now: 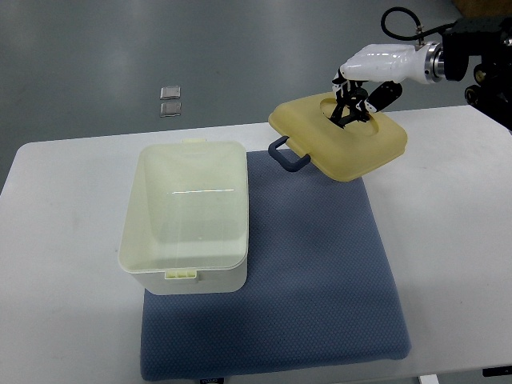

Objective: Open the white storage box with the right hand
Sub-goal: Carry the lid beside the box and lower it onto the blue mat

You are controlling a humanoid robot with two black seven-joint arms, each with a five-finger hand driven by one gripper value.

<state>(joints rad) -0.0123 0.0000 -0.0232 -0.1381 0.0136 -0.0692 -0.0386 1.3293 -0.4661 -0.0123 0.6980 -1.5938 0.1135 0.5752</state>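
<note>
While right robot hand (352,100) grips tilted lid (340,136), handle (288,154) points left.

1. One white storage box (186,216), open at the top, with two small latch tabs showing on its rim, one on the far edge and one on the near edge.
2. One pale yellow lid (340,138), off the box, bearing one dark blue-grey handle (288,153).
3. One blue-grey mat (320,272).
4. One white table (64,264).
5. One robot hand in view, the right hand (356,92); one arm behind it.
6. Two small square plates (170,101) on the floor beyond the table, one just behind the other.
</note>
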